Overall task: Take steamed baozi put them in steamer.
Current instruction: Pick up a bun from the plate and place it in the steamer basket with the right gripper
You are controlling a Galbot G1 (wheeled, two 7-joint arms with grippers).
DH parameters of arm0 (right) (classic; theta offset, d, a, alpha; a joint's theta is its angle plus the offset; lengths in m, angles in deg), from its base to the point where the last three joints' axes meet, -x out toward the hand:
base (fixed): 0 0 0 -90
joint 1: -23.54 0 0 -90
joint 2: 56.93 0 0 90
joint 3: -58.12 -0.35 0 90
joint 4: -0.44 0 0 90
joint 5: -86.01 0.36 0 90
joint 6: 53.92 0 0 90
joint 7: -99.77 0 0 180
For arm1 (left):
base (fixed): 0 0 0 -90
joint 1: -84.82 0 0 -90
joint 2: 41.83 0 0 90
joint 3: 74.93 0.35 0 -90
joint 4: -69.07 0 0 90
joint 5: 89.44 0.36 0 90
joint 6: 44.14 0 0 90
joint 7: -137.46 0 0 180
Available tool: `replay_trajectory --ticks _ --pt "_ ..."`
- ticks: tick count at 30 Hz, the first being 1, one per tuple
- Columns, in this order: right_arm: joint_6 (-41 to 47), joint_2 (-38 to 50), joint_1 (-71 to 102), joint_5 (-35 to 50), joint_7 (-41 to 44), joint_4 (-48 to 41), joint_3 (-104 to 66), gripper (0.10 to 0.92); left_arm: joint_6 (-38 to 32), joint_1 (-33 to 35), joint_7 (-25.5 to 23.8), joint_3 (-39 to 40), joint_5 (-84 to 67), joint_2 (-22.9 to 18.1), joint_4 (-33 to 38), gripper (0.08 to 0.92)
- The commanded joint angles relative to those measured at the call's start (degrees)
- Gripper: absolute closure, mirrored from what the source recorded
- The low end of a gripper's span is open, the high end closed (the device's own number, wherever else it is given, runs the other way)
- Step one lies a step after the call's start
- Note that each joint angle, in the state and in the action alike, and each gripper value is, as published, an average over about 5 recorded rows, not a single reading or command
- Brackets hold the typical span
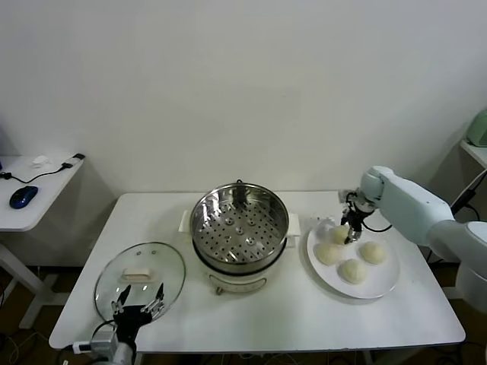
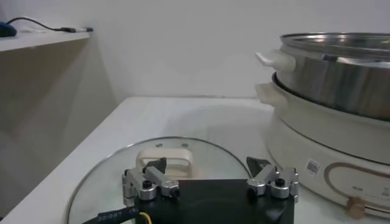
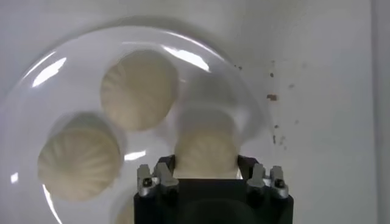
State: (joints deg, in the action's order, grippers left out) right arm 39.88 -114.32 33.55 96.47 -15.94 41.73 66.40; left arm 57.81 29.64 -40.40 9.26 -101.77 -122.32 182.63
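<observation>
Four cream-white baozi are on or just over a white plate (image 1: 384,287) at the table's right. My right gripper (image 1: 351,230) reaches down over the back baozi (image 1: 338,233), and its fingers press both sides of that bun (image 3: 206,149), which is just off the plate (image 3: 36,79). Three more baozi (image 3: 139,88) (image 3: 79,163) lie beside it untouched. The steamer (image 1: 239,220) stands at the table's middle, its perforated tray bare; its side shows in the left wrist view (image 2: 335,79). My left gripper (image 1: 139,298) is open and parked at the front left.
A round glass lid (image 1: 141,277) with a cream handle lies flat under the left gripper (image 2: 207,167), left of the steamer. A side desk with a blue mouse (image 1: 23,196) stands at far left. The table's front edge is close to the lid.
</observation>
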Motion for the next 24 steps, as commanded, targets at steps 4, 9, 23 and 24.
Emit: replay_trajectory --ticks 4,9,23,24 --pt "-1.7 1.1 -28.3 16.7 1.7 21.3 18.9 0.347 0.6 0.0 0.1 0.1 0.2 -0.2 1.9 0.177" --pt "-9.5 -5.3 -38.3 20.3 1.5 30.9 22.2 0.349 0.8 0.1 0.1 0.1 0.2 -0.1 2.9 0.177" --pt "-38.5 -19.1 -22.8 -4.7 -2.9 28.4 18.0 0.347 0.7 0.2 0.0 0.0 0.4 1.2 2.8 0.177" --pt "-39.6 -19.4 -20.5 -7.4 -3.4 25.9 17.0 0.347 0.6 0.2 0.0 -0.1 0.2 1.3 2.8 0.177"
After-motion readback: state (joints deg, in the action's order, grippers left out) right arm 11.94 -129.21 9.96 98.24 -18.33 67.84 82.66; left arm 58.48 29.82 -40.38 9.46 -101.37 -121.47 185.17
